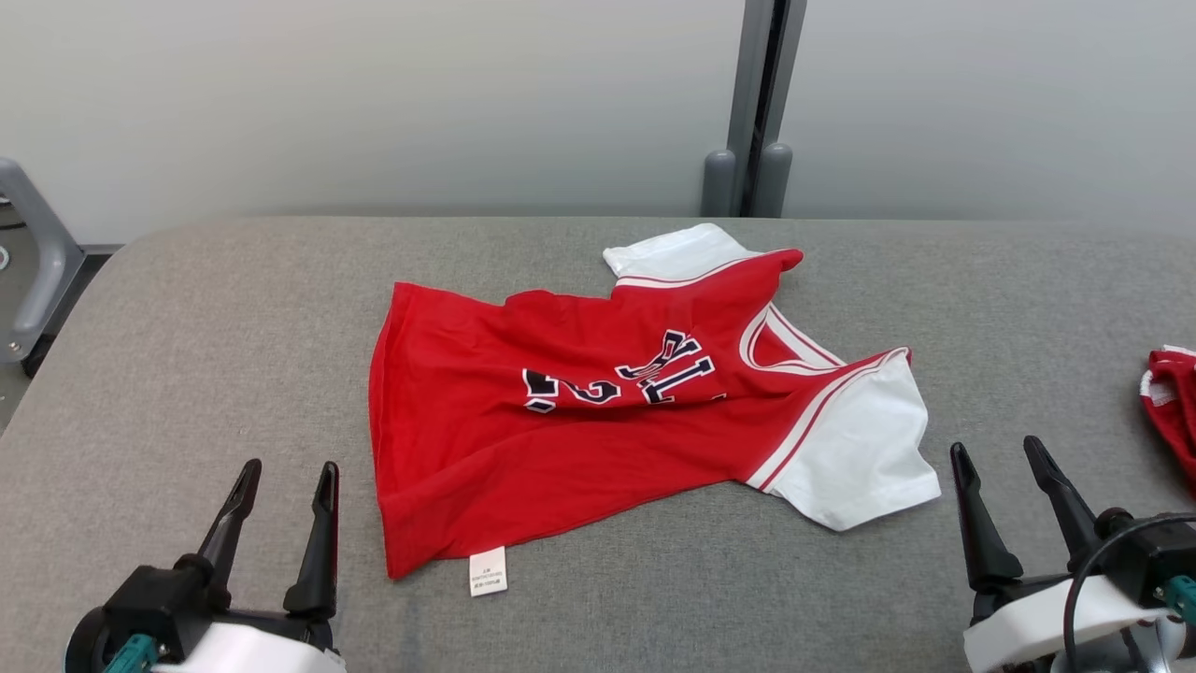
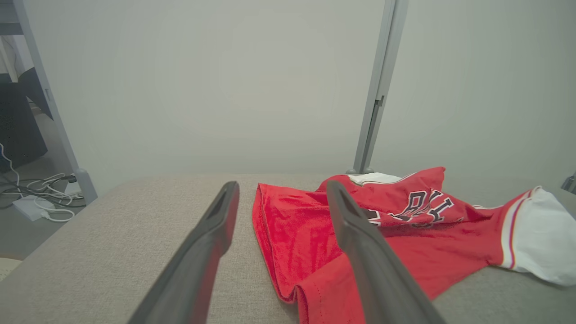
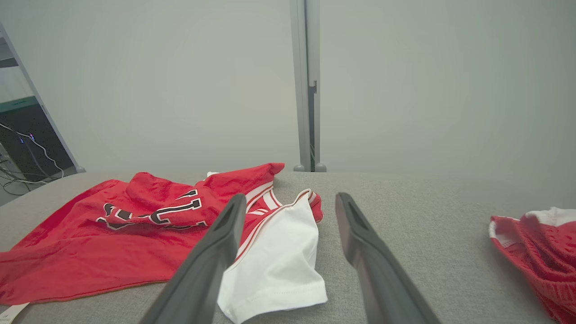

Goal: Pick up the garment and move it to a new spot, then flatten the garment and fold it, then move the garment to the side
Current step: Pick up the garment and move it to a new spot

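Nearest the camera, the left gripper (image 1: pixel 289 467) hovers over the grey fabric desk (image 1: pixel 187 327) with its two dark fingers spread wide and nothing between them. The right gripper (image 1: pixel 995 446) hangs on the opposite side, likewise wide open and empty.

Between the two grippers and a little ahead of them lies the garment (image 1: pixel 561 439), a red jersey with white sleeves and dark lettering, spread loosely and wrinkled on the desk. Its hem end sits just ahead and to the right of the left gripper, with a small white tag (image 1: pixel 488 570) sticking out at the near corner. One white sleeve (image 1: pixel 860 449) lies ahead and to the left of the right gripper, near but apart from its fingers. To the right of the right gripper, a second red cloth (image 1: pixel 1173 402) is bunched at the desk's edge.

Beyond the garment, past both grippers, a grey post (image 1: pixel 761 103) stands against a pale wall (image 1: pixel 374 93).
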Available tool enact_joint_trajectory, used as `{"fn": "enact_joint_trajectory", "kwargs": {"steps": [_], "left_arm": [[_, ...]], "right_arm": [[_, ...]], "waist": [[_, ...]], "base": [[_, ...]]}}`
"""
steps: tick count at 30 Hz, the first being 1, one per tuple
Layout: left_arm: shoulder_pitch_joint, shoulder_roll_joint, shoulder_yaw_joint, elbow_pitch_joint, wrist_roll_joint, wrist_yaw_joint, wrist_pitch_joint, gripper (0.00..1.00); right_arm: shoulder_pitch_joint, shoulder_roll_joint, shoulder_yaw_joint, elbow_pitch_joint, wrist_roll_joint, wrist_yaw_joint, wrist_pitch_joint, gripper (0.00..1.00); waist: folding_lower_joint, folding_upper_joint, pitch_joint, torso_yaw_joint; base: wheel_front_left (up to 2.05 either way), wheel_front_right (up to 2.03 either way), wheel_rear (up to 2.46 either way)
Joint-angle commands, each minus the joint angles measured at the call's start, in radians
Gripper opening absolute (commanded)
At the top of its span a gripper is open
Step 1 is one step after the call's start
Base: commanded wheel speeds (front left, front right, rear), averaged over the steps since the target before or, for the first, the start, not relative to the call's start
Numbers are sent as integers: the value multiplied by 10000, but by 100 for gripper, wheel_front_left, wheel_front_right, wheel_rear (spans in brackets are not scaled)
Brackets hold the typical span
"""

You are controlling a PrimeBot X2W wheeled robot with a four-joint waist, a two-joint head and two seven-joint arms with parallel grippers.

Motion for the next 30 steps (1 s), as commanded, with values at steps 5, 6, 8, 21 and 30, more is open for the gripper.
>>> {"fn": "enact_joint_trajectory", "kwargs": {"steps": [5,6,8,21,30], "left_arm": [[527,27,5,-276,-122,161,194,100],[599,27,10,-332,-129,175,217,100],[705,40,12,-405,-162,226,285,100],[658,166,-77,-633,-203,337,492,100],[649,206,-149,-636,-257,382,524,100]], "right_arm": [[560,90,-30,-449,-4,3,270,100],[626,110,-33,-515,6,3,311,100],[723,146,-65,-616,24,3,377,100],[839,265,-77,-803,-27,3,478,100],[887,300,-96,-813,58,3,440,100]], "waist": [[0,0,-365,-378],[0,0,-381,-404],[0,0,-402,-442],[0,0,-430,-583],[0,0,-449,-623]], "base": [[0,0,0],[0,0,0],[0,0,0],[0,0,0],[0,0,0]]}}
